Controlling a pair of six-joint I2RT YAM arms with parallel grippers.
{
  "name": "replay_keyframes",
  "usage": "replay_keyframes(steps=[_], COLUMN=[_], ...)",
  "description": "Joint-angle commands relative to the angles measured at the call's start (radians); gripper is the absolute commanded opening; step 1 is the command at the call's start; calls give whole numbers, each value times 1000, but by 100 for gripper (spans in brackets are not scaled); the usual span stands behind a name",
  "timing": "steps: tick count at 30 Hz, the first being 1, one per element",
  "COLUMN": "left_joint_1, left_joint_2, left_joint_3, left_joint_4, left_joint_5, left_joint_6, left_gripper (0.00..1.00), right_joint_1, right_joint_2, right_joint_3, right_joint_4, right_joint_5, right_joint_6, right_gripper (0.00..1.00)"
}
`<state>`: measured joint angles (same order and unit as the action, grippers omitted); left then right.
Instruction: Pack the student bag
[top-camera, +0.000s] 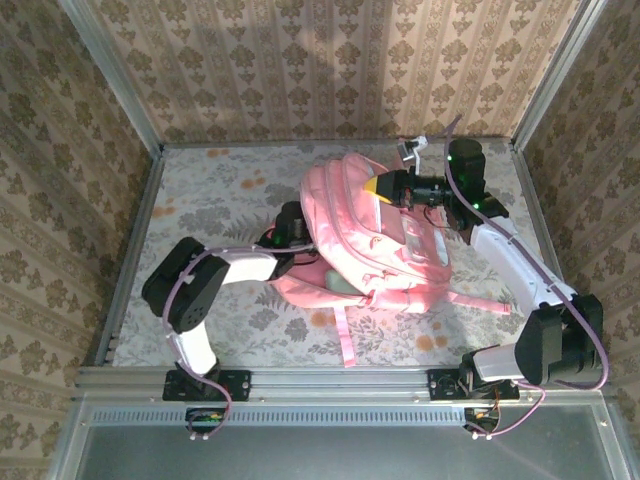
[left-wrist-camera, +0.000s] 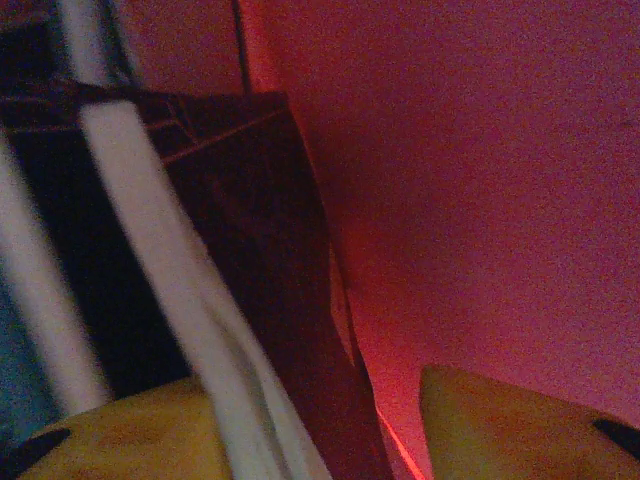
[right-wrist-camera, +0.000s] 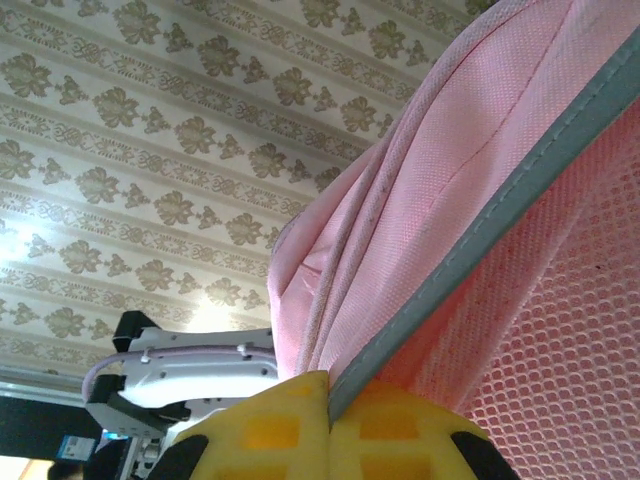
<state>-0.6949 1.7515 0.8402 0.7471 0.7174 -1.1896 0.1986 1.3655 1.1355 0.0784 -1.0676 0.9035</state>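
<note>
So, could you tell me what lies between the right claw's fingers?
In the right wrist view, the grey trim of the student bag is pinched in the right claw.

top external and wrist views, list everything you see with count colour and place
student bag: one, pink with pale panels, middle of the table
book: at least one, dark cover, white edges, inside the bag
table: one, grey floral top, under the bag
walls: three, beige patterned, around the table
left hand: one, yellow fingers apart, inside the bag beside the book
right hand: one, yellow fingers shut on the bag's grey-trimmed edge
</note>
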Motion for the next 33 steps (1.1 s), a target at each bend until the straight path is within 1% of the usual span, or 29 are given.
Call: replay_keyframes(steps=[1, 3, 6, 9, 12, 15, 18, 19, 21, 23, 25, 27, 30, 33], left_joint_1=[28, 39, 65, 94, 126, 174, 231, 283, 329, 360, 374, 374, 347, 257], left_joint_2=[-106, -155, -224, -297, -397, -511, -639, -685, -769, -855, -914, -945, -947, -932], left_joint_3=[-29, -54, -109, -159, -191, -212, -230, -231, -226, -211, -203, -191, -172, -157], left_joint_4=[-103, -140, -158, -176, -268, -467, -674, -743, -874, -1000, -1072, -1116, -1157, -1191], left_joint_5=[-18, -16, -19, -18, -30, -85, -166, -191, -241, -310, -351, -352, -321, -345], left_joint_6=[84, 113, 118, 123, 154, 217, 266, 282, 324, 374, 399, 417, 444, 485], left_gripper=[57, 60, 63, 64, 63, 62, 59, 58, 56, 56, 55, 54, 51, 48], right_joint_1=[-9, -17, -27, -31, -34, -34, -32, -28, -17, 20, 70, 118, 175, 221], right_joint_2=[-86, -92, -94, -92, -95, -96, -100, -100, -100, -87, -61, -26, 18, 93], right_joint_3=[24, 24, 14, 8, 5, 5, 6, 4, 2, 9, 24, 19, 15, 7], right_joint_4=[86, 61, 58, 47, 20, -12, -59, -73, -113, -170, -210, -186, -155, -104], right_joint_5=[13, 29, 44, 58, 78, 108, 166, 188, 260, 345, 431, 511, 643, 764], right_joint_6=[-55, -70, -69, -75, -94, -118, -153, -163, -186, -227, -258, -237, -193, -128], right_gripper=[0, 0, 0, 0, 0, 0, 0, 0, 0, 0, 0, 0, 0, 0])
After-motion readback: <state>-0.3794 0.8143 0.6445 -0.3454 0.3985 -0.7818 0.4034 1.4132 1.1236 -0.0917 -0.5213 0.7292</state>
